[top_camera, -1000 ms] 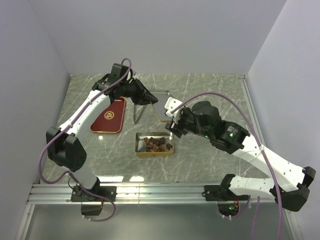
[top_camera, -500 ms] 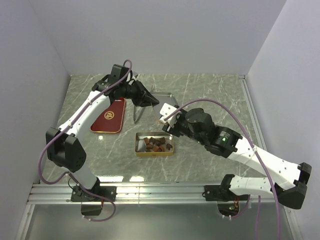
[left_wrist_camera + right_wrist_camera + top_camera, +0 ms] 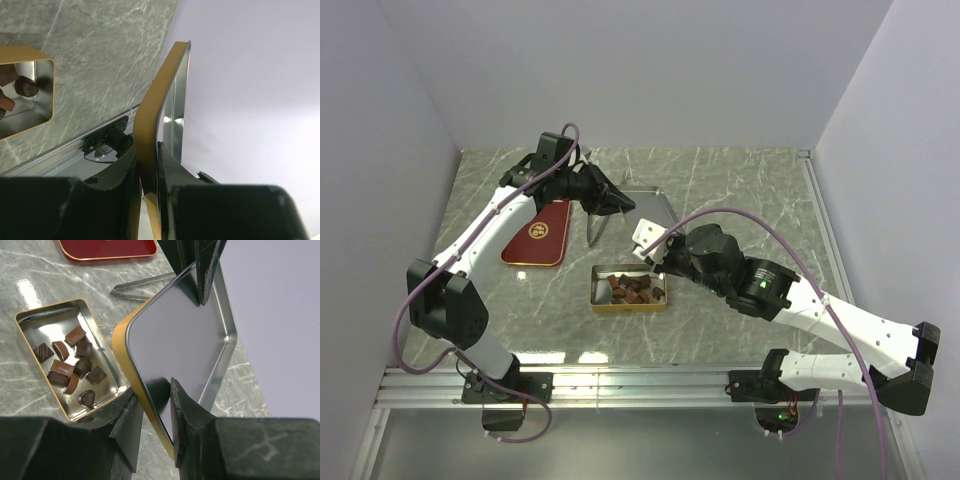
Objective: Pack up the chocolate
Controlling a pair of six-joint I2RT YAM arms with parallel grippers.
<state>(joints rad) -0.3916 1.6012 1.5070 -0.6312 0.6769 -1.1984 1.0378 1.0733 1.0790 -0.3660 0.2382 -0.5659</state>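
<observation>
**Packing cell, overhead and wrist views.** The grey marbled table (image 3: 740,190) occupies the middle of the overhead view and is enclosed by pale walls.

The left arm (image 3: 480,235) is extended from the lower left toward the upper centre. The right arm (image 3: 800,300) is reached in from the lower right toward the centre.

A red lid (image 3: 538,232) bearing a gold emblem is laid flat at the left of the table.

An empty tin (image 3: 185,325), gold outside and mirror-bright inside, is held tilted just above the centre of the overhead view.
- The left gripper (image 3: 148,160) is clamped tight on one edge of it, and the rim is pinched between the two fingers.
- The right gripper (image 3: 155,397) is set astride the opposite edge, with one finger outside the gold wall and one over the silver inside.
- The jaws of the right gripper are seen partly apart. Whether the rim is actually pressed by them cannot be told.

An open tin (image 3: 595,292) of the same colouring is placed flat at the centre of the table, directly below the held one in the overhead view.

Metal tongs (image 3: 597,225) are laid on the surface between the red lid and the empty tin.

The chocolate (image 3: 75,362), about nine small dark brown pieces, is contained in the open tin. The pieces are loosely scattered over its floor, with the end at the left of the overhead view left bare.
</observation>
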